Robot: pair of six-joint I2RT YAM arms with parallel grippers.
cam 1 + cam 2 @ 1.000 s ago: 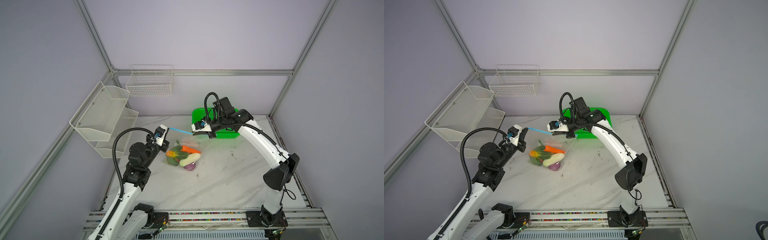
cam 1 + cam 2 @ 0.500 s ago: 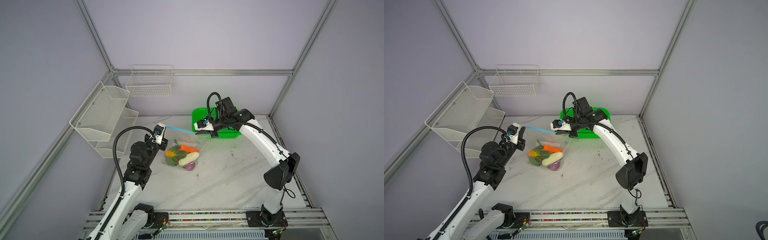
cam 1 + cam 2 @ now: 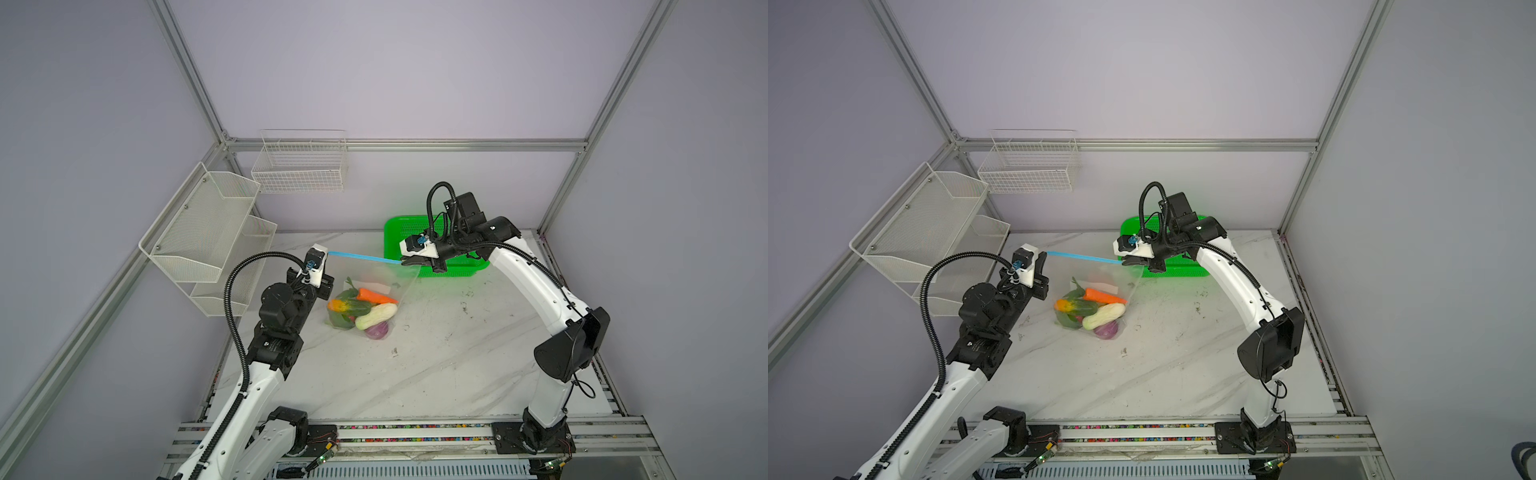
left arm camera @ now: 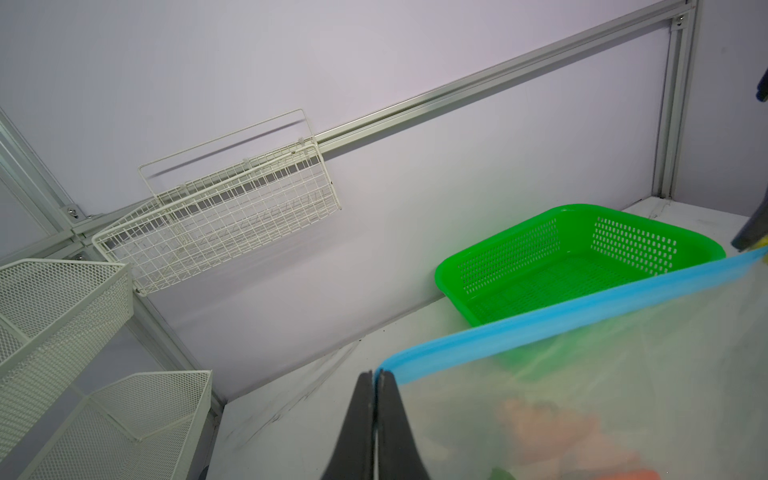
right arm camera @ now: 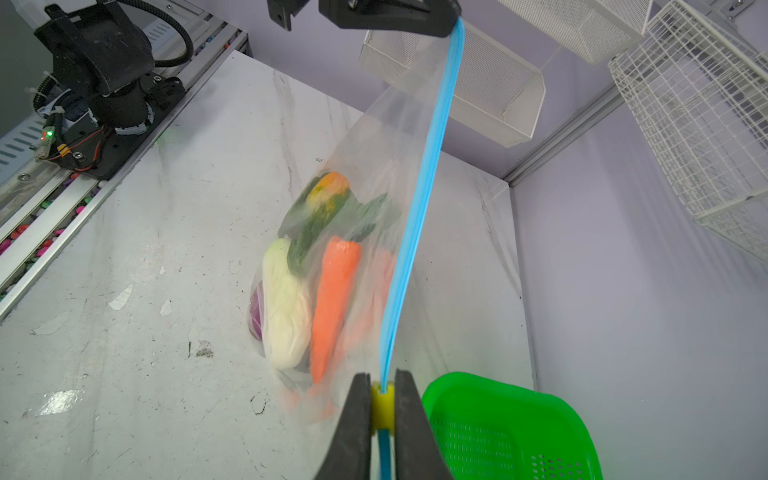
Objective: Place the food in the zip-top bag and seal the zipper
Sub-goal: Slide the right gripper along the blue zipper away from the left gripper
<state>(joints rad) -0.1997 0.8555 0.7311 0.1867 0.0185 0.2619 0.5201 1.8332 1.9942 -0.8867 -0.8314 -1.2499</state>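
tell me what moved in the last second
The right gripper, shut on the yellow slider, moved right in both top views, away from the left gripper and toward the green basket, so more blue zipper shows between them. The left gripper stayed shut on the zipper's other end, barely shifting. Nothing was let go; the bag and food stayed about where they were.

We count two grippers: left gripper (image 4: pixel 375 376), right gripper (image 5: pixel 382 382). One bag (image 3: pixel 397 275), one zipper (image 3: pixel 361 257), one slider (image 5: pixel 382 405). In the bag we make out one carrot (image 3: pixel 374 296), one white oblong (image 3: pixel 376 316), one onion (image 3: pixel 377 331); others too blurred to count. One green basket (image 4: pixel 511 253), one wire basket (image 3: pixel 301 174), two mesh bins: upper bin (image 3: pixel 199 224), lower bin (image 3: pixel 220 301).
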